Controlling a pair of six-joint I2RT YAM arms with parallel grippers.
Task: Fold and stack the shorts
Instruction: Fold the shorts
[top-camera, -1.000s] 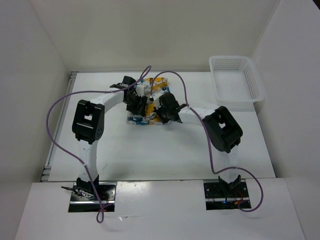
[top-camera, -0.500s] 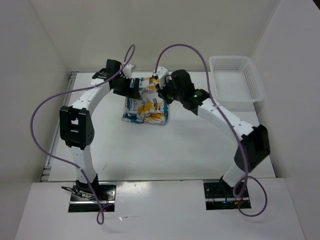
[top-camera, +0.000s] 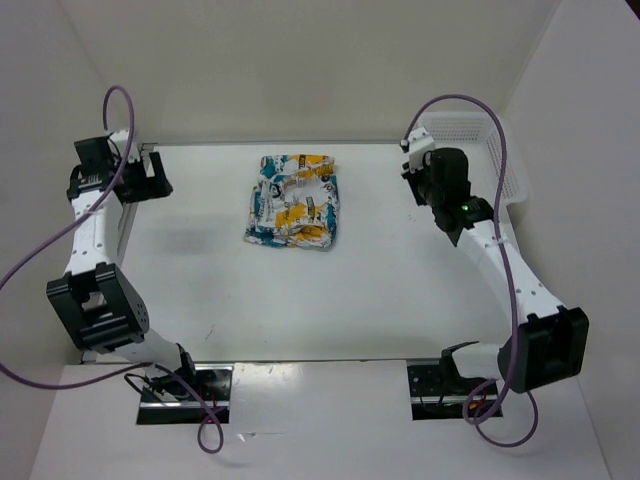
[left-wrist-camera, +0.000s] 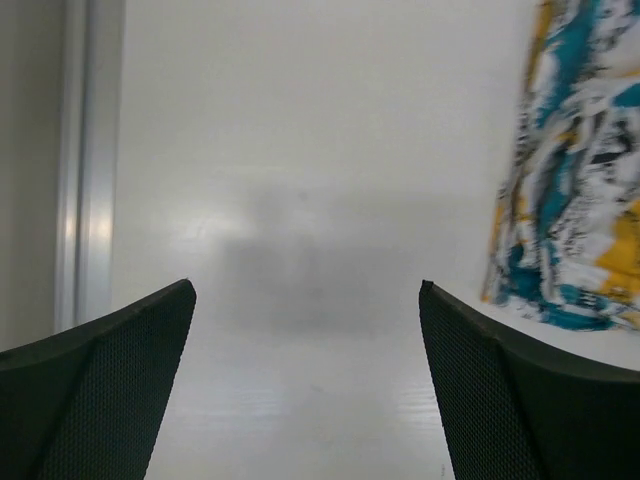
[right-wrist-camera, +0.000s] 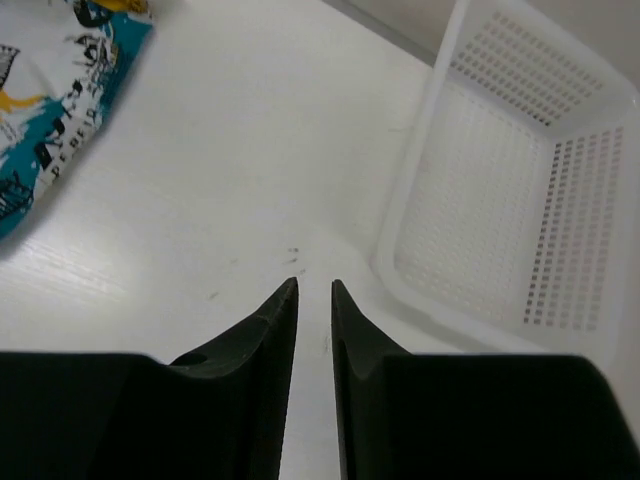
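Top external view puts the shorts (top-camera: 292, 200) as a folded bundle on the counter (top-camera: 300, 300), toward its far middle, with nothing touching them. You have both arms parked wide: the left gripper (left-wrist-camera: 305, 290) is out by the counter's left edge with its jaws spread wide and empty. The right gripper (right-wrist-camera: 314, 285) sits near the white basket (top-camera: 505, 175), its jaws pinched almost together on nothing.

I judge the fold finished and the let-go made, so you are between steps. Stacking is what remains, yet no second pair shows in any view. Your next move calls for a fresh approach to the bundle, jaws opened on the right side first, and a grip low enough to take every layer so the fold does not spill.

Half a second ago both grippers were at the bundle's far edge. Now they have swung out to either side, while the shorts lie in the same place.
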